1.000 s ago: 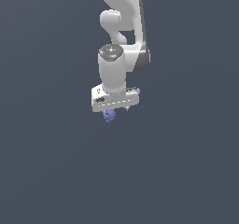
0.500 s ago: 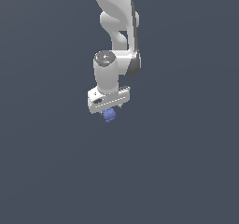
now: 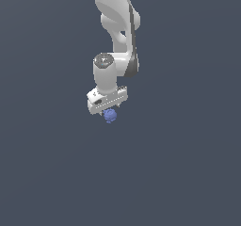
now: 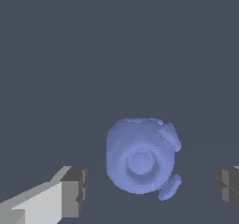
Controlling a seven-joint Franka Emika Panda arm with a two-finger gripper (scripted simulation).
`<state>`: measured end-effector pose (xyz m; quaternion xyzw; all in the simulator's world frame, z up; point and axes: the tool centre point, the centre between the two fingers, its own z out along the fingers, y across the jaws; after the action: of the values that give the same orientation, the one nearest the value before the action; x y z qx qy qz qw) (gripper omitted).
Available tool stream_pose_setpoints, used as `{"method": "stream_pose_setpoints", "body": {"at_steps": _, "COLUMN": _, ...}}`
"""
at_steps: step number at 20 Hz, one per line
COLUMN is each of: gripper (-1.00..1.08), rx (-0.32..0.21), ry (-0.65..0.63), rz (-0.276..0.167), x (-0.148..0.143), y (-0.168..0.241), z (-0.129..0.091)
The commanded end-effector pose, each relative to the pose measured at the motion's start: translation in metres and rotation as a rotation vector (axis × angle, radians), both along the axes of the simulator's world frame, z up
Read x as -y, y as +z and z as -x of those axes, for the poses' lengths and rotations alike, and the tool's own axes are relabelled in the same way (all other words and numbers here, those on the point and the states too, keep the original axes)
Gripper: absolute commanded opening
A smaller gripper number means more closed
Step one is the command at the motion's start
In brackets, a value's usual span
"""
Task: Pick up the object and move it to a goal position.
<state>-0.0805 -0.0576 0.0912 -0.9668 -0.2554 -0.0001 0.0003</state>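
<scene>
The object (image 3: 110,116) is a tiny blue-violet, roundish, bumpy lump, directly under the white gripper (image 3: 108,111) in the exterior view. In the wrist view the object (image 4: 140,158) sits between the two grey fingertips (image 4: 75,191), with a visible gap on each side. The gripper (image 4: 150,190) is open around the object and does not touch it. The fingers are mostly hidden behind the hand in the exterior view.
The white arm (image 3: 115,27) comes down from the top of the exterior view. A plain dark grey-blue surface (image 3: 188,173) fills everything else.
The arm and hand have shifted slightly toward the exterior view's left and the hand has turned a little. The object has stayed at about the same spot under the hand.
</scene>
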Motion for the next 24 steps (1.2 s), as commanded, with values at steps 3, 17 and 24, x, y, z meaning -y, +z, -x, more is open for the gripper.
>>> {"method": "stream_pose_setpoints", "body": {"at_steps": 3, "gripper": 1.0, "rx": 0.0, "ry": 0.006, "rz": 0.0, "x": 0.001, "y": -0.001, "z": 0.001}}
{"method": "stream_pose_setpoints", "body": {"at_steps": 17, "gripper": 1.0, "rx": 0.0, "ry": 0.01, "rz": 0.001, "x": 0.001, "y": -0.047, "z": 0.003}}
{"method": "stream_pose_setpoints", "body": {"at_steps": 24, "gripper": -1.0, "rx": 0.0, "ry": 0.01, "rz": 0.001, "x": 0.001, "y": -0.052, "z": 0.002}}
